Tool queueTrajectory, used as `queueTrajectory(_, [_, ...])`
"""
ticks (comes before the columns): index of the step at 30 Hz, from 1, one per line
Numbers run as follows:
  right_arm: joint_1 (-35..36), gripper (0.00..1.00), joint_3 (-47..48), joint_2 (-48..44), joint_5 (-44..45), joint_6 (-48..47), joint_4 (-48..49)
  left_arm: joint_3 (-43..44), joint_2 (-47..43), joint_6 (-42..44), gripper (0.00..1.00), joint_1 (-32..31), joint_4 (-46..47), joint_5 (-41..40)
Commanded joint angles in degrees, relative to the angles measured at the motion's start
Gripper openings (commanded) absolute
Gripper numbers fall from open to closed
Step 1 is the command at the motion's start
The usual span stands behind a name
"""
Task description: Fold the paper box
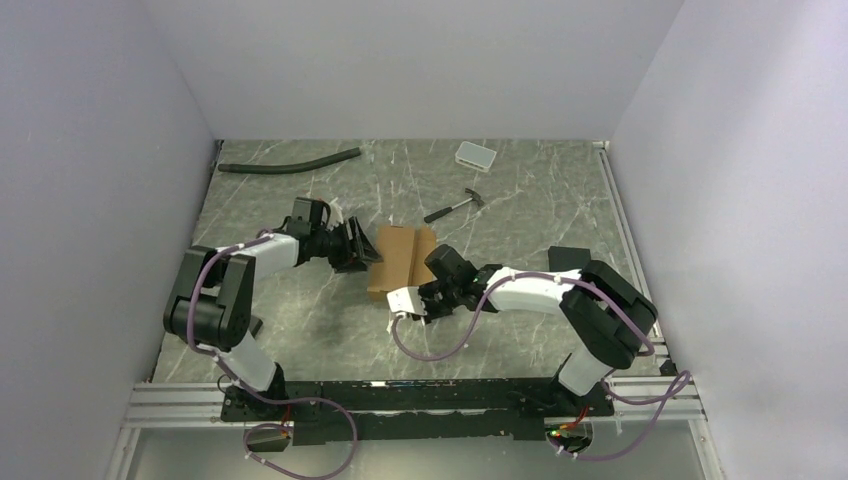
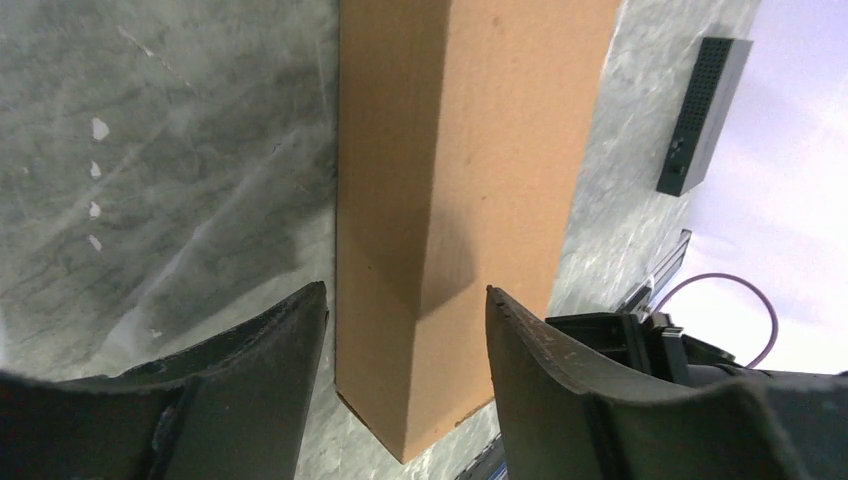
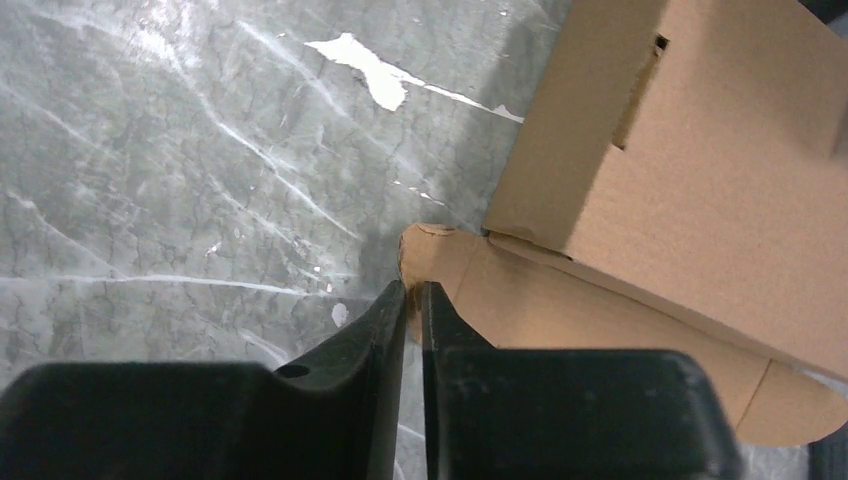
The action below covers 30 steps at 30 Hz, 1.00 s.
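Observation:
The paper box [image 1: 400, 262] is a brown cardboard carton lying mid-table, partly folded into an oblong. In the left wrist view its near end [image 2: 450, 200] sits between my spread fingers. My left gripper [image 1: 355, 250] [image 2: 405, 290] is open at the box's left side, without clamping it. In the right wrist view a rounded flap [image 3: 560, 310] sticks out flat from under the box body [image 3: 720, 180]. My right gripper [image 1: 428, 283] [image 3: 415, 285] is at the box's near right corner. Its jaws are pressed nearly together on the rounded edge of that flap.
A hammer [image 1: 455, 206] lies behind the box. A small white-grey tray [image 1: 475, 155] and a black hose [image 1: 290, 162] lie at the back. A flat black slab [image 1: 568, 257] [image 2: 700, 110] rests to the right, by my right arm.

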Motion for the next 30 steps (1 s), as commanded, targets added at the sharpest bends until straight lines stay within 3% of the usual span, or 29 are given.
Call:
queueTrajectory(1, [-1.44,0.1,2.73,0.32,-1.66,4.91,0.69,2.55,1.92,1.93,0.62,-1.46,-2.88,-1.88])
queueTrajectory(4, [-2.7,0.03,3.41,0.46,-2.4,7.3,0.1,2.78,2.8,2.17,0.54,-1.89,-3.56,-2.58])
queueTrajectory(9, [-5.27,0.0,4.83,0.58,-4.38,11.92,-0.79,3.09,4.28,2.29,0.49,-2.2,-3.77,-2.28])
queueTrajectory(30, [-7.7,0.0,10.73,3.53,-8.27,22.2,-4.63,4.32,5.84,1.73,0.46,-4.67,-5.86,-3.5])
